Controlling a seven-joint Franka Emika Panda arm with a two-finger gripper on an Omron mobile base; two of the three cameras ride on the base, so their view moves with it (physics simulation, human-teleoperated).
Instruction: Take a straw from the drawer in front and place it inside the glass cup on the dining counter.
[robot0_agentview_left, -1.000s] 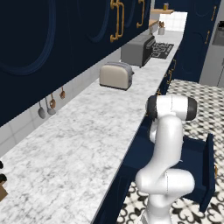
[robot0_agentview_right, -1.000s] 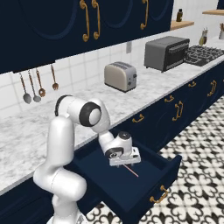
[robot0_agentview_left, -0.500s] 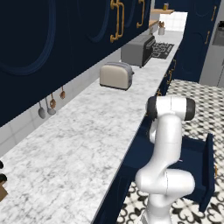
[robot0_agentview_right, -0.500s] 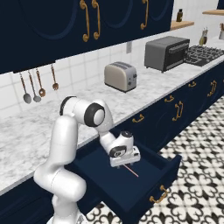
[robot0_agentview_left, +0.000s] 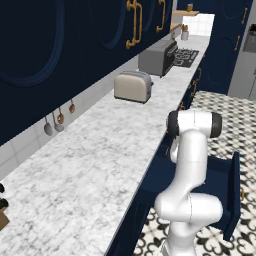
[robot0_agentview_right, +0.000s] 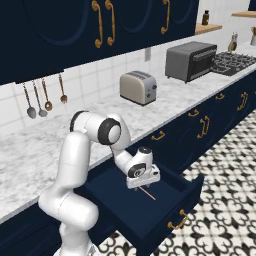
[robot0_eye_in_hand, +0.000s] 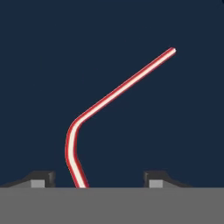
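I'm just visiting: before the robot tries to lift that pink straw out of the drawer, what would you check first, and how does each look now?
1. Drawer pulled open: ok.
2. Straw lying flat on the drawer floor, in plain sight: ok.
3. Gripper low over the straw inside the drawer: ok.
4. Straw's short bent end running between the two fingertips, nearer one of them, in the hand view: ok.
5. Jaws clamped on the straw: not ok, they stand apart.
6. Glass cup ready on the dining counter: cannot tell.
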